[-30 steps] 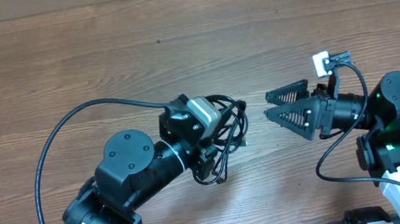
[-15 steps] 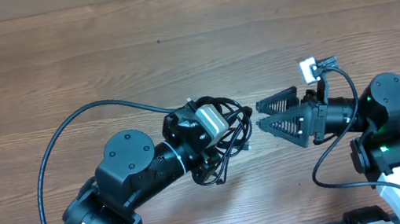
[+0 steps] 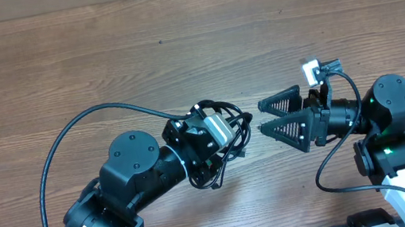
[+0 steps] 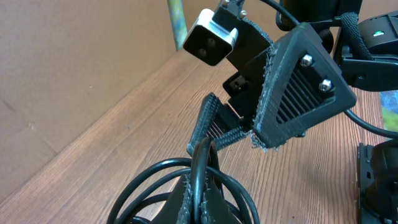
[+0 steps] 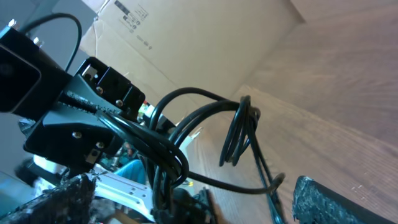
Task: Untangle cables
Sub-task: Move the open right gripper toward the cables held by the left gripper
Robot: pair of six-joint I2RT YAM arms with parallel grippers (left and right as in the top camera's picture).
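The cables (image 3: 240,124) are a bundle of thin black loops hanging from my left gripper (image 3: 226,150), just below mid-table. In the left wrist view the left gripper (image 4: 202,179) is shut on one strand, and the other loops of the cables (image 4: 146,180) fan out around its jaws. My right gripper (image 3: 260,118) points left, open wide, its tips a short way right of the loops. From the right wrist, the cables (image 5: 239,127) hang ahead of the open right gripper (image 5: 199,202); one curved end lies between its fingers (image 5: 336,199) without touching them. No plug shows clearly.
The wooden table (image 3: 97,57) stretches behind and to the left. A thick black arm wire (image 3: 68,129) arcs over the left arm, and another arm wire (image 3: 325,169) loops beside the right arm. A cardboard box (image 5: 186,37) stands beyond the table.
My right gripper has moved left, up to the bundle, staying open. The left gripper has turned but kept the bundle about in place.
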